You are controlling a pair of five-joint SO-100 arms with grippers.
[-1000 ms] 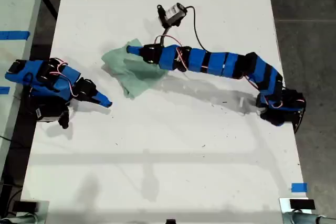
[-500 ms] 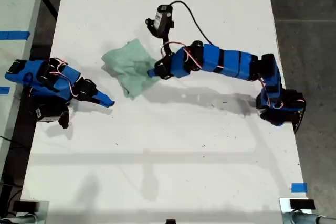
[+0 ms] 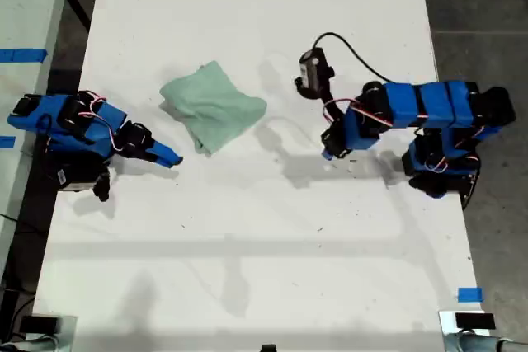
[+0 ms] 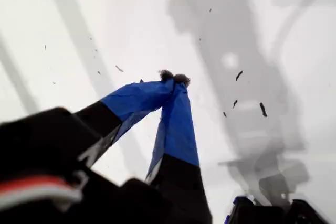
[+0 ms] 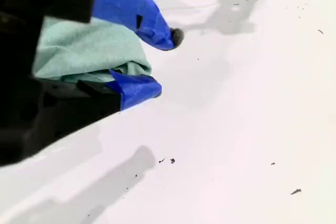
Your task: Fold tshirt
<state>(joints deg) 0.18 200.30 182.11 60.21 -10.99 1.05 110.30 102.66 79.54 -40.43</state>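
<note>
The tshirt (image 3: pixel 213 105) lies as a small, rumpled mint-green bundle on the white table (image 3: pixel 247 269), above centre in the exterior view. My first gripper (image 3: pixel 328 154) hangs shut over bare table well to the bundle's right in the exterior view. The first wrist view shows its blue fingertips (image 4: pixel 174 77) pressed together with nothing between them. My second gripper (image 3: pixel 169 159) rests low on the table at the exterior view's left, just short of the bundle. In the second wrist view its fingers stand apart (image 5: pixel 165 65), open, and the tshirt (image 5: pixel 84 51) shows beyond them, apart from them.
The first arm's wrist camera (image 3: pixel 312 70) and its black cable stick up above that arm. A blue tape mark (image 3: pixel 470 294) sits near the table's lower right corner in the exterior view. Dark floor lies past the table's right edge, and another pale surface (image 3: pixel 25 6) past its left edge.
The first arm has let go of the tshirt and drawn back to the exterior view's right, folding up near its base. The tshirt stays bundled in place. The second arm has not moved.
</note>
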